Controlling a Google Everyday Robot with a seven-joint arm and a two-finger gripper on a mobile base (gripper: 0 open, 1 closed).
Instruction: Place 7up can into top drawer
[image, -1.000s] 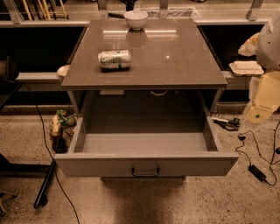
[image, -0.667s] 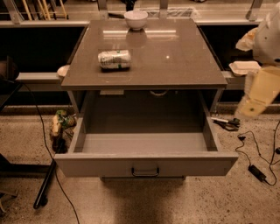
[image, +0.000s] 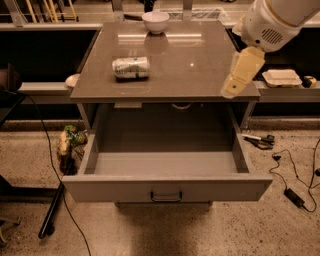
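Since the top drawer (image: 165, 187) stands pulled right out at the bottom centre of the frame, dark handle (image: 166, 196) facing the camera and grey floor bare, the drop place looks ready. Cables (image: 292, 192) trail over the floor at lower right, and a crumpled bundle (image: 70, 142) that I cannot identify sits at the left. Neither seems likely to hinder the arm.

Above the drawer, the 7up can (image: 131, 67) lies on its side on the bench (image: 200, 75), left of centre, its length running across the frame. It should be light, thin-walled and smooth, so apt to roll or dent. A modest squeeze across the middle of its body looks the safest hold.

At the upper right, the hand (image: 234, 85) hangs over the bench's right edge, well apart from the can. Whether it is open or closed I cannot tell. Bare bench lies between them.

Farther back, a white bowl (image: 155, 21) stands at the far edge, clear of the path, and a white takeaway box (image: 282, 77) rests on the right ledge.
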